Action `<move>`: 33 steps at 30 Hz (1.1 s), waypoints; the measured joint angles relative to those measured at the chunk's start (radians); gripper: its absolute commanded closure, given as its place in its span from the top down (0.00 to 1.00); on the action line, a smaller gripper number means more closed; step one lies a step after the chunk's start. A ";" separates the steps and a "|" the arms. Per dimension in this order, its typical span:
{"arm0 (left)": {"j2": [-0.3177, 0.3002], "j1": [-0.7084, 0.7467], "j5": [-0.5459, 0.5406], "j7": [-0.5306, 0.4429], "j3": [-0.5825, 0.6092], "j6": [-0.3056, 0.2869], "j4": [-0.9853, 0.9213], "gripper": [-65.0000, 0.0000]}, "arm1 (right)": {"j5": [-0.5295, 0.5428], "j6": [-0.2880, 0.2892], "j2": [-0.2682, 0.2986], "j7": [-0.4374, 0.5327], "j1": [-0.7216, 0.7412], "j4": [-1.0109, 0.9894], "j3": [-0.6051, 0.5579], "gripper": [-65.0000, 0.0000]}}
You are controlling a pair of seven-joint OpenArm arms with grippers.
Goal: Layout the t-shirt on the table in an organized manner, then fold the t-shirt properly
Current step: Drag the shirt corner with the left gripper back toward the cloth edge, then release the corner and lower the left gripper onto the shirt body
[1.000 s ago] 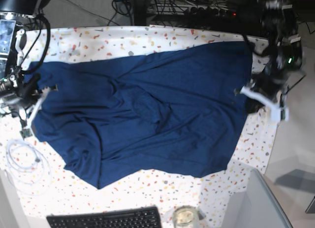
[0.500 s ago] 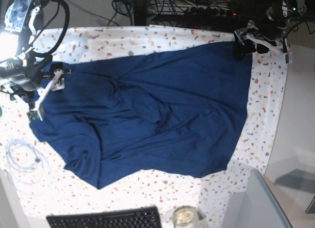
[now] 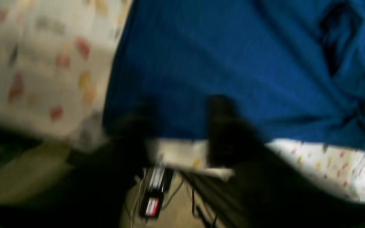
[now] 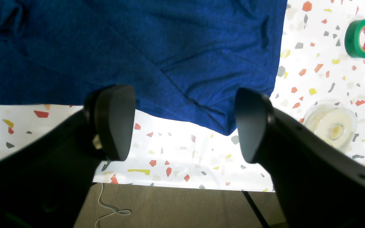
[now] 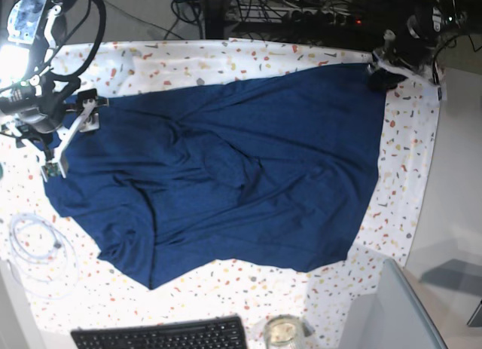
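Observation:
The dark navy t-shirt (image 5: pixel 226 176) lies spread and wrinkled over most of the speckled white table (image 5: pixel 410 176). My right gripper (image 5: pixel 69 136) is at the shirt's left edge. In the right wrist view it (image 4: pixel 182 126) is open and empty above the table's rim, with the t-shirt's edge (image 4: pixel 157 57) just beyond the fingertips. My left gripper (image 5: pixel 385 74) is at the shirt's far right corner. The left wrist view is blurred. There it (image 3: pixel 179 126) looks open over the t-shirt's corner (image 3: pixel 233 63) at the table edge (image 3: pixel 182 152).
A black keyboard (image 5: pixel 162 335) and a glass jar (image 5: pixel 282 332) sit at the front edge. A white cable coil (image 5: pixel 38 247) lies front left. A grey box (image 5: pixel 392 311) stands front right. A green tape roll (image 4: pixel 360 38) and a clear lid (image 4: pixel 331 126) lie near my right gripper.
My left arm has moved from the shirt's right edge to its far right corner. My right arm has moved up the left edge. The shirt's far corners have not visibly shifted.

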 measured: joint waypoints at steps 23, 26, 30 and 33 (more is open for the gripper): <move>-0.020 -0.376 0.815 0.069 0.484 0.113 -0.093 0.68 | 0.003 0.000 0.000 0.000 -0.010 -0.025 -0.001 0.71; -0.042 -0.445 0.876 0.186 0.587 0.067 -0.096 0.70 | 0.002 0.000 0.000 0.000 -0.011 -0.027 -0.001 0.71; -0.103 -0.537 0.956 0.218 0.704 -0.063 -0.095 0.70 | 0.003 0.000 0.000 0.000 -0.011 -0.027 -0.001 0.71; -0.117 -0.568 1.008 0.226 0.768 -0.174 -0.099 0.70 | 0.003 0.000 0.000 0.000 -0.011 -0.027 -0.001 0.71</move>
